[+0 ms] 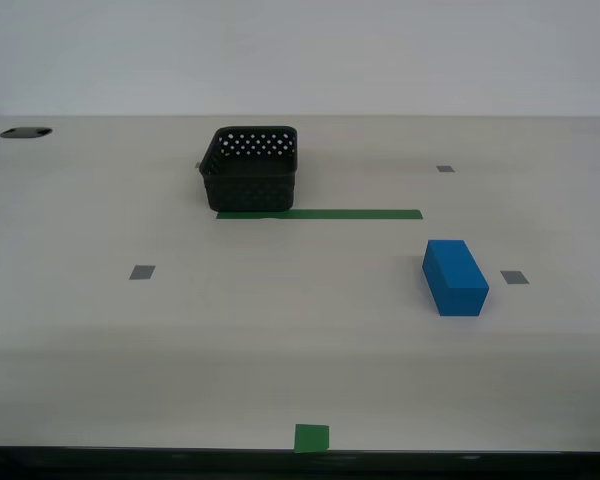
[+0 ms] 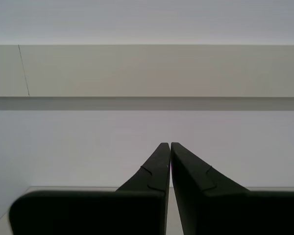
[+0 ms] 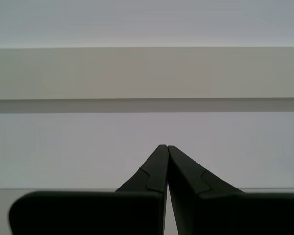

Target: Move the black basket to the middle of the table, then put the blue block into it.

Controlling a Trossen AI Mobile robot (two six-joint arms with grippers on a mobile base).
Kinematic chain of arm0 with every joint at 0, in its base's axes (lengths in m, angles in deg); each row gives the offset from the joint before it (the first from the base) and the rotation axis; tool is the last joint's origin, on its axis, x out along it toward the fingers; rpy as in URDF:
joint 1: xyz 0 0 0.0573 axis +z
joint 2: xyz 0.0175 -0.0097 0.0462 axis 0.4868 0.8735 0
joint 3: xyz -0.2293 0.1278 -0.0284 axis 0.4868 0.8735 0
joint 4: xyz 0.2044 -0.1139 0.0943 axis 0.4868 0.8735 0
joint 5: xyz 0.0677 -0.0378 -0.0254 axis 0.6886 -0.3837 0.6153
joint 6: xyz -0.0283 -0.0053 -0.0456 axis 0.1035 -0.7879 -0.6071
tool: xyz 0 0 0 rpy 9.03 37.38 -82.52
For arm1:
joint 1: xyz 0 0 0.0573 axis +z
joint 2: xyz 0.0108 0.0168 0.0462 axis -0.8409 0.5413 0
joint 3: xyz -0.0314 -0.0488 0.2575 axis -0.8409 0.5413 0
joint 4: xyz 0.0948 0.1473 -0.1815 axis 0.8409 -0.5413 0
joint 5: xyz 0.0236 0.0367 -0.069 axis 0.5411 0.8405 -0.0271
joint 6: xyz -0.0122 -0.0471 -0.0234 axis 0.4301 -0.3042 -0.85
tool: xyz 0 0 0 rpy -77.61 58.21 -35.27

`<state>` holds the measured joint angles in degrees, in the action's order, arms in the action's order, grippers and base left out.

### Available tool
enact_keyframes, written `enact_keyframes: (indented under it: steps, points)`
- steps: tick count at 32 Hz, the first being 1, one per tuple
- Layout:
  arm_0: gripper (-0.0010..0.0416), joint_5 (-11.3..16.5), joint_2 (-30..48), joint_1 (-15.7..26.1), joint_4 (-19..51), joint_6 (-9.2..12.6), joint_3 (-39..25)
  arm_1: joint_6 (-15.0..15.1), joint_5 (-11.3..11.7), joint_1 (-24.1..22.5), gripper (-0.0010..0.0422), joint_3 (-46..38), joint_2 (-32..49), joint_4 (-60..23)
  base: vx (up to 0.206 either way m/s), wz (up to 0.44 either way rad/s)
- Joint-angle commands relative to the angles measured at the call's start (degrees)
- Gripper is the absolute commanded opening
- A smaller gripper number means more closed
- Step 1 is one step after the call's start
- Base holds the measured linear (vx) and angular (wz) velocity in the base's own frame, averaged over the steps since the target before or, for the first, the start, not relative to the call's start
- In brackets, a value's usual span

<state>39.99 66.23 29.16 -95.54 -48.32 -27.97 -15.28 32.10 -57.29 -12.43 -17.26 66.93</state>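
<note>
Basket (image 1: 250, 168) first: not yet mid-bench (image 1: 280, 340).
Both grippers (image 2: 166, 143) (image 3: 163, 146) pressed together, empty; spread one, pinch wall nearest green strip (image 1: 320, 213), drag past strip.

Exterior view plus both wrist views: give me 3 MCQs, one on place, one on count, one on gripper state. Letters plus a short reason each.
1. Where does the black basket stand?
A. at the far side of the green tape strip's end on the exterior view's left
B. on the green square mark
C. touching the blue block

2. How many small grey squares show on the table?
A. one
B. three
C. five

3. How are my first gripper and my second gripper?
A. both open
B. both shut, empty
C. one holds the block

Answers: 1 A, its base meets that end of the strip. 2 B, one on the exterior view's left, two on its right. 3 B, fingertips meet in each wrist view, with nothing between.
</note>
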Motion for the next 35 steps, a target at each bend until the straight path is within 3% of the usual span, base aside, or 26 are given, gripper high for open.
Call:
enact_keyframes:
  steps: [1,35]
  points:
    - [0.0,-0.04,0.0,0.02,-0.17,0.0,-0.04,0.0,0.04,0.02,0.0,-0.02,-0.02,0.24,0.0,0.0]
    - [0.0,-0.04,0.0,0.02,-0.17,0.0,-0.04,0.02,0.04,0.04,0.0,-0.02,-0.02,0.24,0.0,0.0]
